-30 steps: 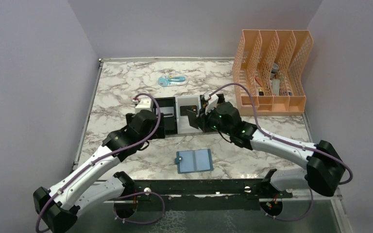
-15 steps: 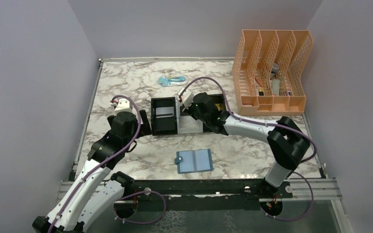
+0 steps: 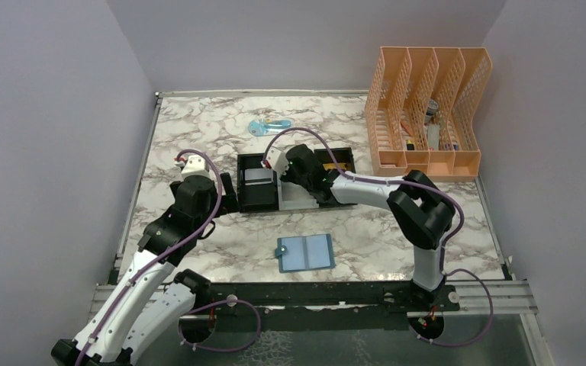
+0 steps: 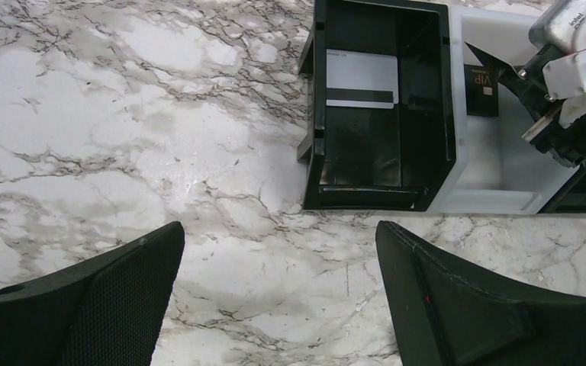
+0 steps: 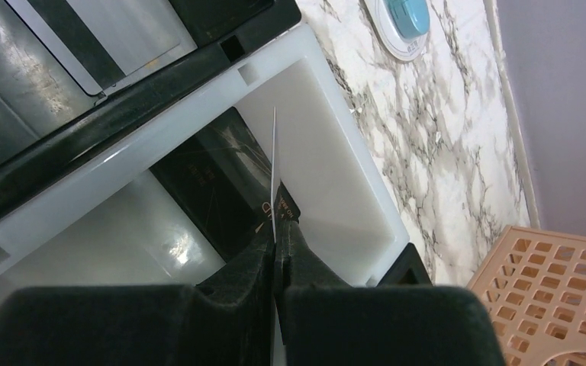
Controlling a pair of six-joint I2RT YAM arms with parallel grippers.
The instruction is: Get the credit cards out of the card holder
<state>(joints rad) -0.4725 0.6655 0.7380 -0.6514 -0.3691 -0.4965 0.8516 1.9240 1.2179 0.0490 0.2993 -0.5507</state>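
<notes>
The teal-blue card holder (image 3: pixel 305 253) lies open and flat on the marble near the front edge, apart from both grippers. My right gripper (image 3: pixel 291 175) hangs over the white middle compartment of the black-and-white tray (image 3: pixel 260 200). It is shut (image 5: pixel 276 229) on a thin card (image 5: pixel 275 164) held edge-on above a black VIP card (image 5: pixel 217 179) in that compartment. My left gripper (image 4: pixel 278 252) is open and empty over bare marble, just left and in front of the tray. A white card with a black stripe (image 4: pixel 361 78) lies in the tray's left black compartment.
An orange file rack (image 3: pixel 427 114) with a few items stands at the back right. A small blue-and-white round object (image 3: pixel 269 126) lies behind the tray and also shows in the right wrist view (image 5: pixel 404 19). Walls close the table at left, back and right.
My left arm pulled back to the left off the tray, then stayed still. My right gripper turned and moved down toward the white middle compartment. The card holder has not moved.
</notes>
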